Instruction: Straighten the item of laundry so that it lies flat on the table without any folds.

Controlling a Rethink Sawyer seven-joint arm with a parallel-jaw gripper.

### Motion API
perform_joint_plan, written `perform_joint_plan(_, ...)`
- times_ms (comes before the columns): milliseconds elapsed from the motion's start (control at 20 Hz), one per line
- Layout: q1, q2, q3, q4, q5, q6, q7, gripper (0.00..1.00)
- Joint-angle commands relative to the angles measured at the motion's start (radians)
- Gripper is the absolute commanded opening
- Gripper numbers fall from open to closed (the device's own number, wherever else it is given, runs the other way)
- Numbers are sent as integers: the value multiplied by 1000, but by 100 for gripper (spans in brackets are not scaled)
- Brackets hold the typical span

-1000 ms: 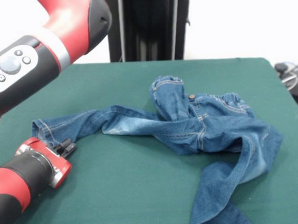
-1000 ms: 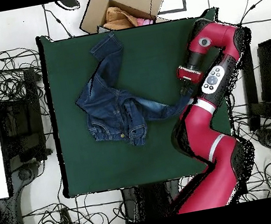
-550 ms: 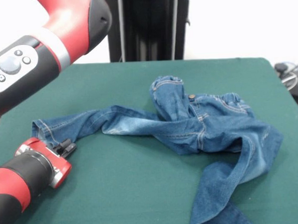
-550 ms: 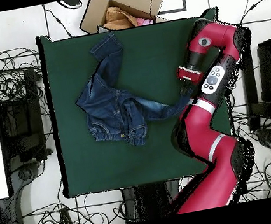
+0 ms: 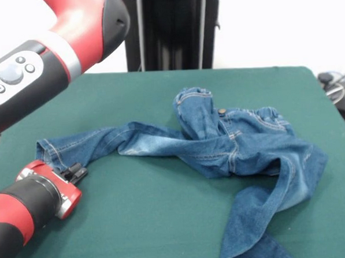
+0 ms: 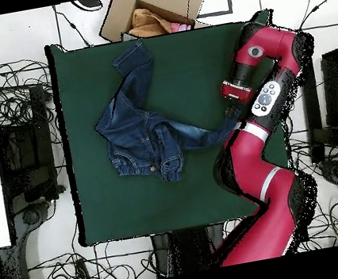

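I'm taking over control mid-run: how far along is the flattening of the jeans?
Done: one leg of the jeans is pulled out straight. In hand: the gripper sits by that leg's cuff. Left: the waist is bunched and the other leg is bent on the table.

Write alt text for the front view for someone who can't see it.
A crumpled pair of small blue jeans lies on a green table, one leg stretched toward the red arm's pincer just beside its cuff, the other leg bent toward the near edge.
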Motion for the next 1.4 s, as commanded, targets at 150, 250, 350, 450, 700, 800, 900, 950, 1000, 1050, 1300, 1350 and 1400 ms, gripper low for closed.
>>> perform_joint_plan(150,20,47,-31,-135,-77,-190,110,0)
perform_joint_plan(250,18,50,-28,-136,-77,-190,113,0)
perform_joint_plan(350,17,51,-30,-136,-77,-190,113,0)
perform_joint_plan(450,16,53,-27,-137,-77,-189,121,0)
perform_joint_plan(700,16,54,-14,-140,-77,-209,154,0)
perform_joint_plan(800,15,55,-12,-141,-77,-214,175,0)
perform_joint_plan(900,13,57,5,-145,-77,-231,192,0)
perform_joint_plan(950,13,56,3,-145,-77,-234,207,0)
perform_joint_plan(1000,11,58,16,-148,-77,-244,222,0)
perform_joint_plan(1050,11,57,20,-148,-77,-251,236,0)
perform_joint_plan(1300,7,59,44,-154,-76,-274,282,0)
perform_joint_plan(1350,7,60,51,-156,-76,-285,305,0)
perform_joint_plan(1400,5,63,69,-160,-76,-296,319,0)
